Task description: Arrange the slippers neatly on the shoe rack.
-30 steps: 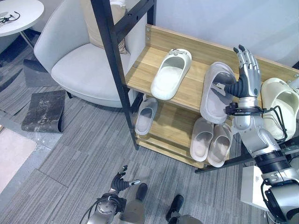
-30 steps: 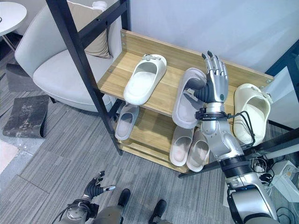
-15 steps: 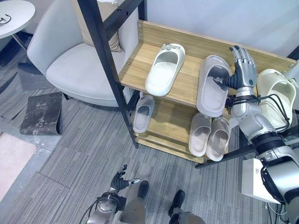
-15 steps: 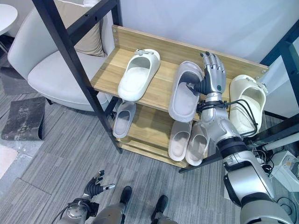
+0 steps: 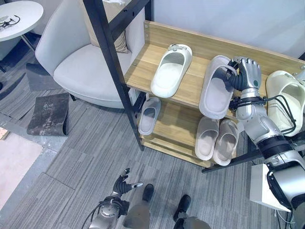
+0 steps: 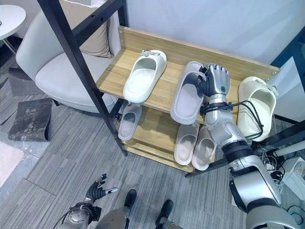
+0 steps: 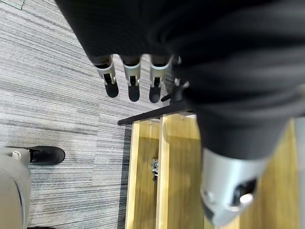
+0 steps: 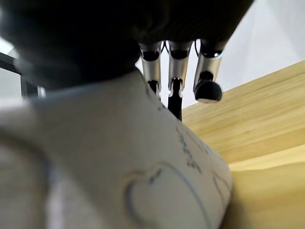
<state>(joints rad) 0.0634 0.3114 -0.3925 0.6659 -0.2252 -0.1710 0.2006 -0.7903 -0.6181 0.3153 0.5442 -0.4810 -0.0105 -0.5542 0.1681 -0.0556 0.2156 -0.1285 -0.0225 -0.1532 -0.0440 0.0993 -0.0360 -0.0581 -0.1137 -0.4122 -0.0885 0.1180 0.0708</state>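
The wooden shoe rack (image 5: 190, 88) stands ahead. On its top shelf lie a white slipper (image 5: 171, 70), a grey slipper (image 5: 215, 90) and a cream slipper (image 5: 285, 101). My right hand (image 5: 245, 74) is shut on the grey slipper's strap end, fingers curled over it, and the slipper (image 8: 119, 181) lies on the shelf with its heel over the front edge. The lower shelf holds a single grey slipper (image 5: 149, 115) and a pale pair (image 5: 217, 140). Low near the floor hangs my left hand (image 5: 122, 184), open and holding nothing.
A black frame post (image 5: 114, 67) slants across the rack's left end. A grey armchair (image 5: 81, 62) sits left of it, with a round white table (image 5: 19, 12) beyond. A dark mat (image 5: 47, 114) lies on the carpet. A white box (image 5: 267, 188) stands right of the rack.
My right hand has moved down a little at the grey slipper on the top shelf, and its fingers have curled over the strap. The camera has shifted slightly.
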